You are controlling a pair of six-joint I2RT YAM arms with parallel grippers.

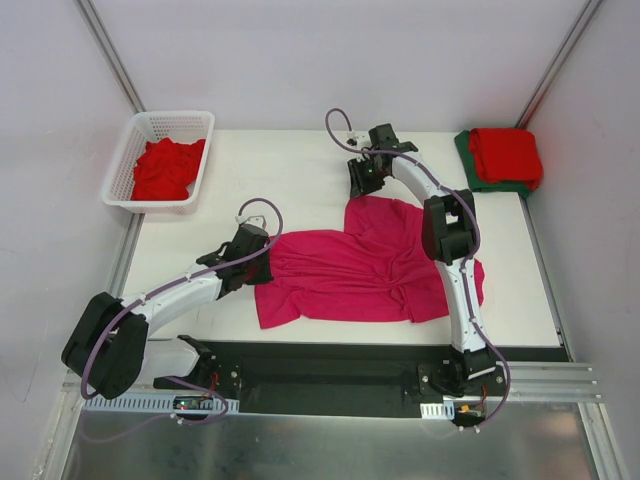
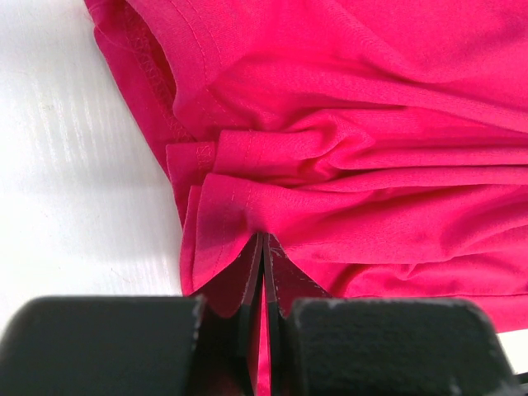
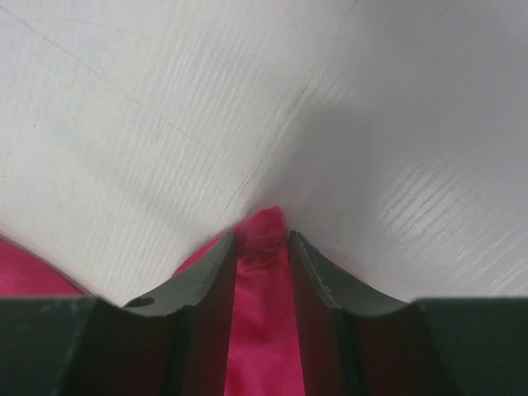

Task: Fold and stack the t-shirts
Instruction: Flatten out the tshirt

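A magenta-pink t-shirt lies spread and wrinkled across the middle of the table. My left gripper is at its left edge. In the left wrist view the left gripper is shut, pinching a fold of the pink cloth. My right gripper is at the shirt's far edge. In the right wrist view a bunch of pink cloth fills the gap of the right gripper from pad to pad, pressed against the white table. A folded red t-shirt rests on a dark green one at the far right.
A white lattice basket at the far left holds crumpled red t-shirts. White walls with metal rails enclose the table on both sides. A black strip runs along the near edge by the arm bases.
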